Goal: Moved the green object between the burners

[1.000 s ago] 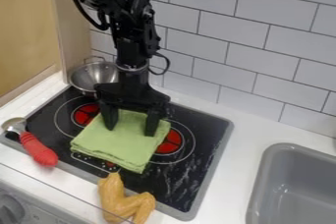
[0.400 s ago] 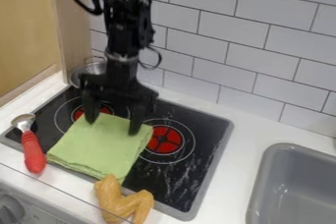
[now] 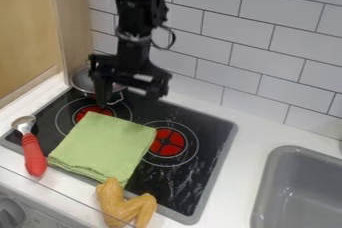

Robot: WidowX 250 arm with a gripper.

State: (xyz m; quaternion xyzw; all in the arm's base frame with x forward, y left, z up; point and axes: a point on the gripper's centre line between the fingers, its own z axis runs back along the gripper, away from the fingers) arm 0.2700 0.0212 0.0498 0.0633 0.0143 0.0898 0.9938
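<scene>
A folded green cloth (image 3: 103,146), the green object, lies flat on the black stove top (image 3: 190,172). Its upper edge lies across the left red burner (image 3: 93,114), and its right corner reaches the edge of the right red burner (image 3: 167,142). The black gripper (image 3: 129,96) hangs above the back of the stove, over and behind the cloth and apart from it. Its two fingers are spread wide, with nothing held between them.
A metal strainer (image 3: 83,81) stands at the back left corner, partly behind the gripper. A scoop with a red handle (image 3: 33,156) lies along the left edge. A toy chicken piece (image 3: 125,206) sits at the front edge, and a grey sink (image 3: 266,187) is at the right.
The cloth has shifted left and slightly toward the front, and the scoop's handle has swung left. Since then the gripper has lifted off the cloth and moved back toward the wall.
</scene>
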